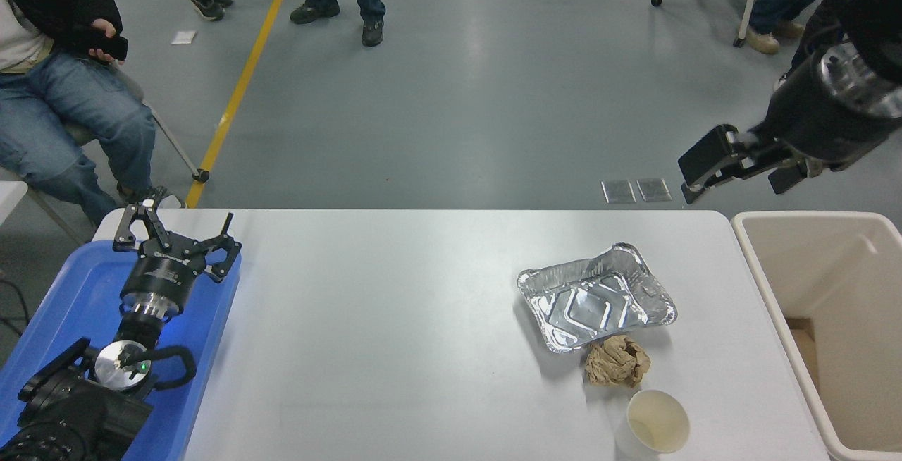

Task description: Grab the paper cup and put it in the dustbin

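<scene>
The paper cup stands upright and white near the table's front edge at the right, its cream inside showing. The beige dustbin stands off the table's right edge. My right gripper is open and empty. It hangs high in the air beyond the table's far right corner, near the bin's far edge and well away from the cup. My left gripper is open and parked over the blue tray at the lower left.
A silver foil tray lies right of the table's middle. A crumpled brown paper ball sits between the foil tray and the cup. People sit and stand on the floor beyond the table.
</scene>
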`<action>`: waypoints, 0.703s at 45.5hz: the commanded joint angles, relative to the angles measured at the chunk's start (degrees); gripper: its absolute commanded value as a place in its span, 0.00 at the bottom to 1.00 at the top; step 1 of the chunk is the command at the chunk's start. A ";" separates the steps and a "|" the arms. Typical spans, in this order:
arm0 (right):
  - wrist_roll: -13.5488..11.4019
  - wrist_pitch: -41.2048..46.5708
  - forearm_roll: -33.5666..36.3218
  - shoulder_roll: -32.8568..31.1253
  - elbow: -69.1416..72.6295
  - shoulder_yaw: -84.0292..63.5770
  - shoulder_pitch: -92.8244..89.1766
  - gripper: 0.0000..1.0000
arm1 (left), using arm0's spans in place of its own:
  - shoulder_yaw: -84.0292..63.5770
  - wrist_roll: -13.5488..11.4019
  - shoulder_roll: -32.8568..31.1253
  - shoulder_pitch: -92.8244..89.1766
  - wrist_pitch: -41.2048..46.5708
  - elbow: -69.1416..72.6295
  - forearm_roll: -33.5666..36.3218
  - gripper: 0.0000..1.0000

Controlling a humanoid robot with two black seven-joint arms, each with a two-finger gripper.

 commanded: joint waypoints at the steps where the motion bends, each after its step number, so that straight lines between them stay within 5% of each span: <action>1: -0.09 0.14 -0.16 -0.51 3.29 -1.78 1.27 1.00 | -0.01 -0.02 0.00 0.02 0.00 0.00 0.00 0.99; 24: -0.09 0.14 -3.15 -8.68 2.58 -0.81 -19.28 1.00 | -0.01 -0.02 0.00 0.02 0.00 0.00 0.00 0.99; 32: 0.00 -10.22 -4.21 -10.09 0.48 1.47 -31.41 1.00 | -0.01 -0.02 0.00 0.02 0.00 0.00 0.00 0.99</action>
